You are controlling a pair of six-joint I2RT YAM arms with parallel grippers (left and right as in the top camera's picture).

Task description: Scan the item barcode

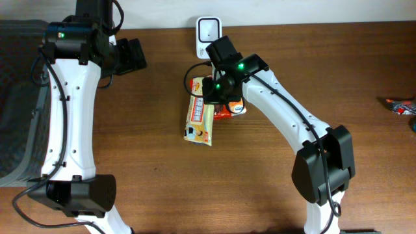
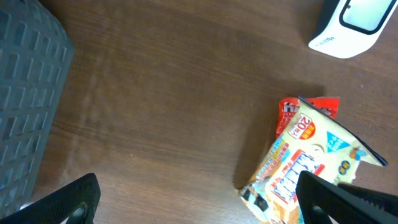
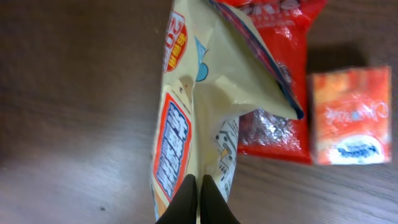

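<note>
A yellow snack bag (image 1: 198, 120) with orange and blue print hangs from my right gripper above the brown table, in front of the white barcode scanner (image 1: 208, 29). My right gripper (image 1: 218, 90) is over the bag's upper end. In the right wrist view its fingers (image 3: 199, 183) are shut together, pinching a raised fold of the yellow bag (image 3: 186, 118). A red packet (image 3: 280, 130) lies partly under the bag and a small orange box (image 3: 351, 115) sits beside it. My left gripper (image 1: 133, 55) hovers open at the back left; in its wrist view the jaws (image 2: 196, 186) stand wide apart, with the bag (image 2: 298, 168) by the right finger.
A grey ribbed bin (image 1: 19, 97) sits along the table's left edge, also seen in the left wrist view (image 2: 31, 93). A small red and blue packet (image 1: 400, 105) lies at the far right edge. The scanner (image 2: 351, 25) stands at the table's back edge.
</note>
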